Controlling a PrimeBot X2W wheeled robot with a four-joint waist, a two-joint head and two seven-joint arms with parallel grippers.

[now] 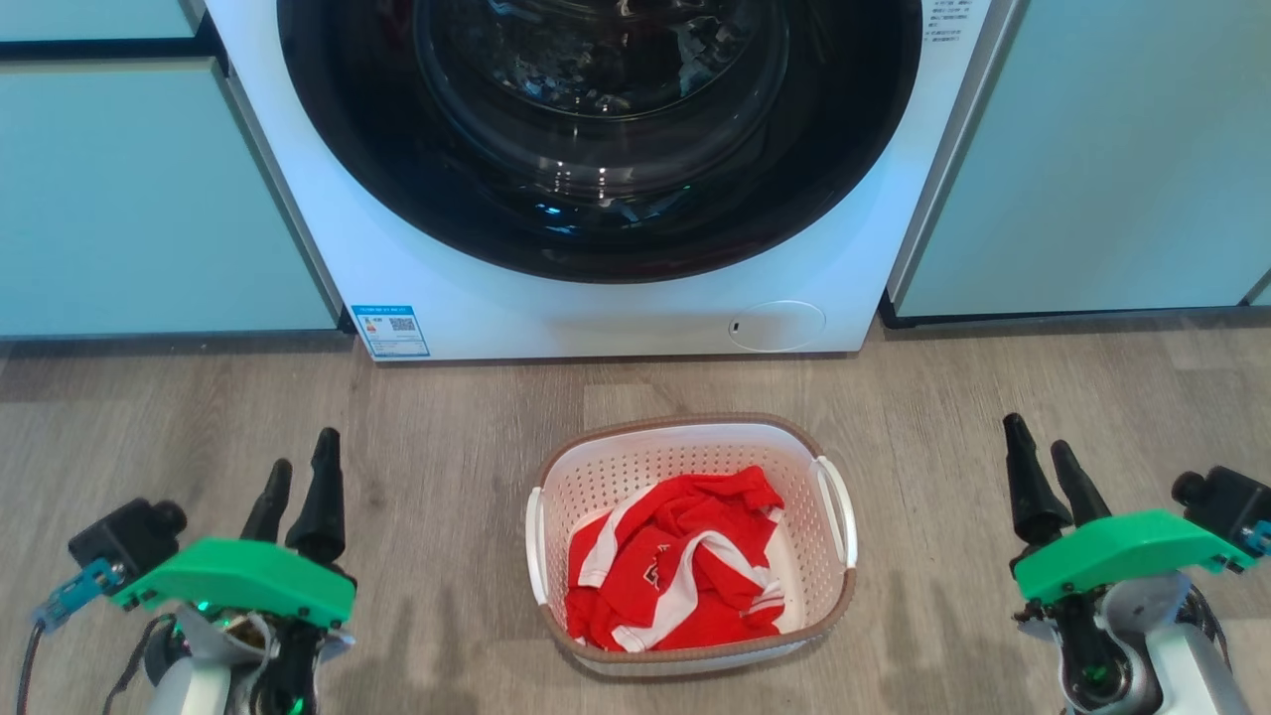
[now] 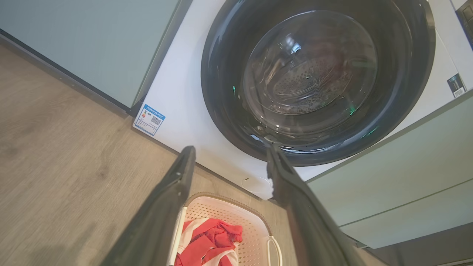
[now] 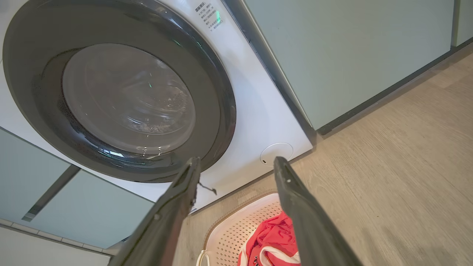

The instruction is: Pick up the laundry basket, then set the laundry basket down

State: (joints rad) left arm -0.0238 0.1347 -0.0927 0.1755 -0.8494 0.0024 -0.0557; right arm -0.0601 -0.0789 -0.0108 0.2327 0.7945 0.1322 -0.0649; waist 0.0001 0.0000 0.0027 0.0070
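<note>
The laundry basket is white with perforated walls, a brown rim band and two white side handles. It stands on the wood floor in front of the washing machine, with a red and white garment inside. My left gripper hangs open at the lower left, well to the left of the basket and apart from it. My right gripper is open at the lower right, equally clear of it. The basket lies below the left gripper in its wrist view. It also lies under the right gripper.
The white washing machine with its dark round door stands right behind the basket. Pale green cabinet fronts flank it on both sides. Wood floor runs around the basket and under both arms.
</note>
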